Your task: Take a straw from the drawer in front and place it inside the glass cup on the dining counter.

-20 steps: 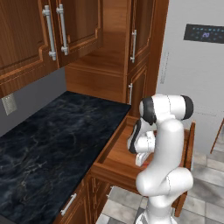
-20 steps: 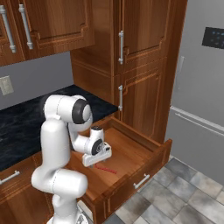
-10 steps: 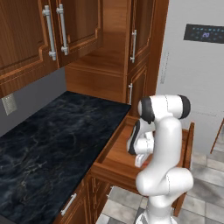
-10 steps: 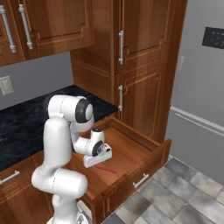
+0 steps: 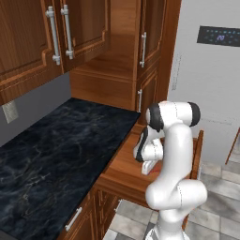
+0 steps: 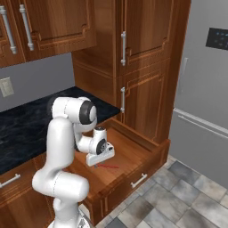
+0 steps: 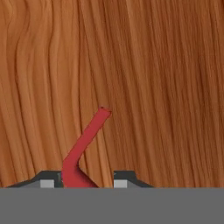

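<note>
The gripper (image 7: 85, 180) is low inside the open drawer (image 6: 133, 153), its fingers part way closed around the red straw (image 7: 83, 146) lying flat on the drawer floor, so it can pinch the straw and lift it out

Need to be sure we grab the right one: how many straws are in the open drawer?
1. A single red straw lies on the drawer floor, right under the claw, between its tips. The arm hides part of the drawer, so another may be hidden.
</note>
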